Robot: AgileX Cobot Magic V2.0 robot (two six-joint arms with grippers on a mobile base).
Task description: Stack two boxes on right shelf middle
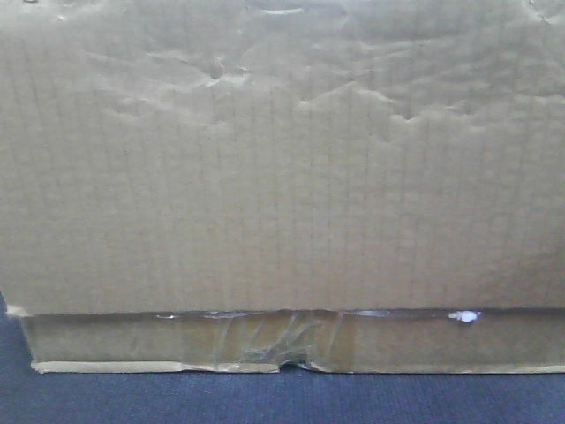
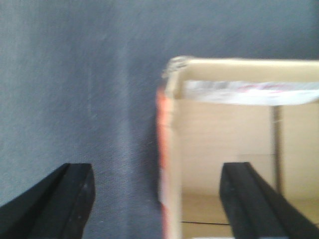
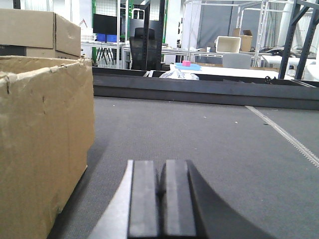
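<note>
Straddling the wall of a cardboard box (image 2: 224, 144), the left gripper (image 2: 157, 174) is held spread; the right gripper (image 3: 159, 179) is clenched empty beside a brown box (image 3: 40, 149).

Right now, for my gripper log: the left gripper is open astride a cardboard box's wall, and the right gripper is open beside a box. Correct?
No. The right gripper is shut, fingers pressed together on nothing, as the right wrist view shows. It does sit beside a cardboard box, and the left gripper is open astride a box wall.
</note>
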